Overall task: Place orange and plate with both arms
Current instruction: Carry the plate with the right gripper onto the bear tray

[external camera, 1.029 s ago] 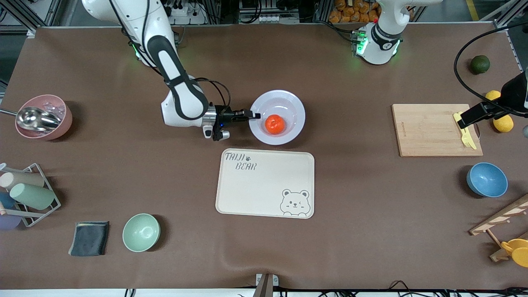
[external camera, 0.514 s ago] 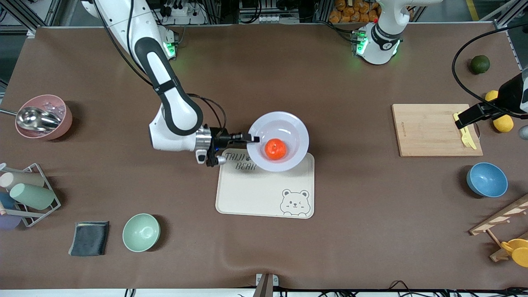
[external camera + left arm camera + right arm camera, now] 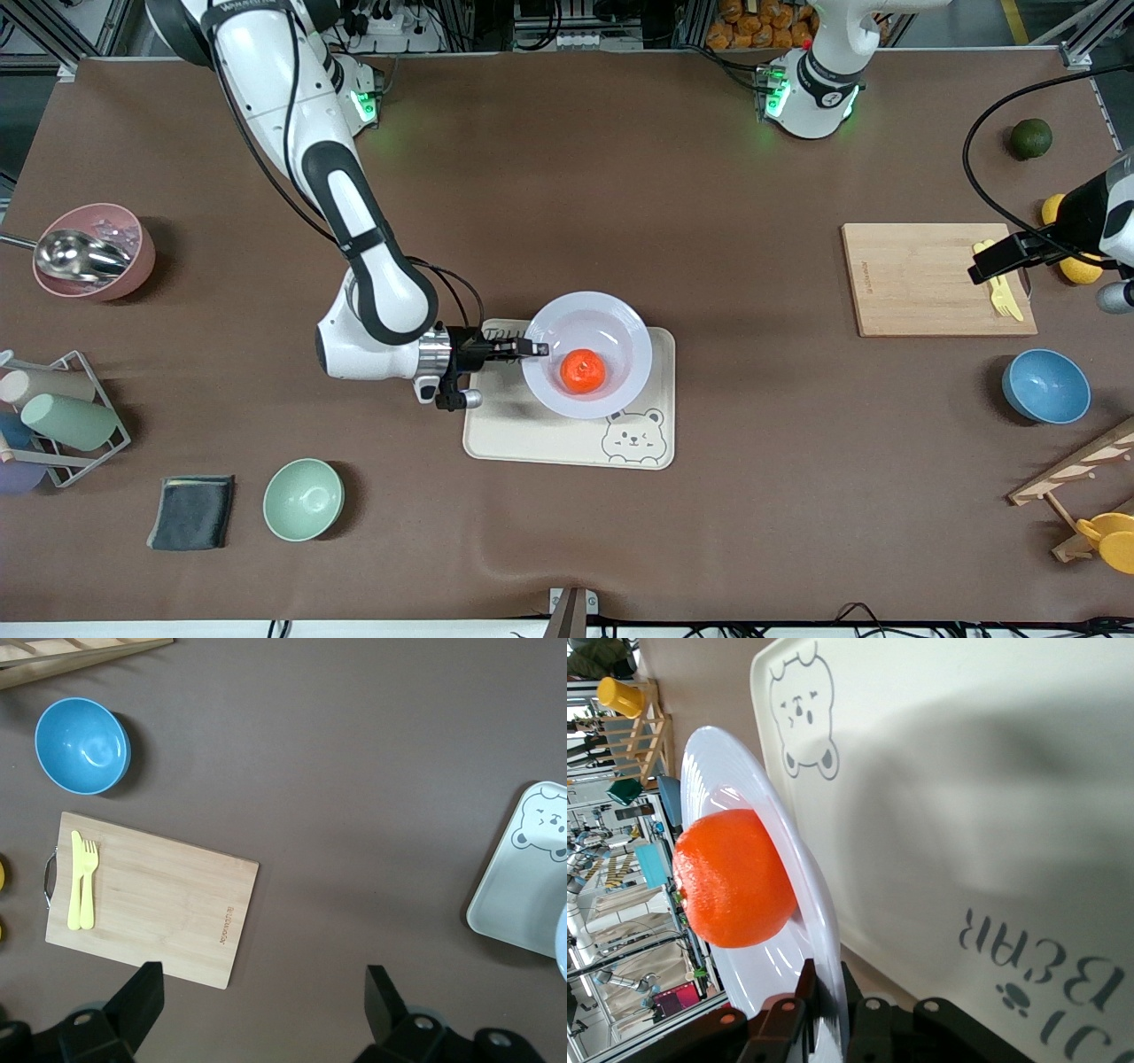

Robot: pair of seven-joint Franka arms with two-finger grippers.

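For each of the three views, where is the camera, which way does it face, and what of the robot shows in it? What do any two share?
Front view: high across the table, facing both bases; shows both arms, the right end effector shut on the plate carrying the orange over the tray.
Left wrist view: looks down past the open left end effector at the cutting board and blue bowl.
Right wrist view: looks along the right end effector gripping the plate's rim.
Shared: the tray appears in all three.
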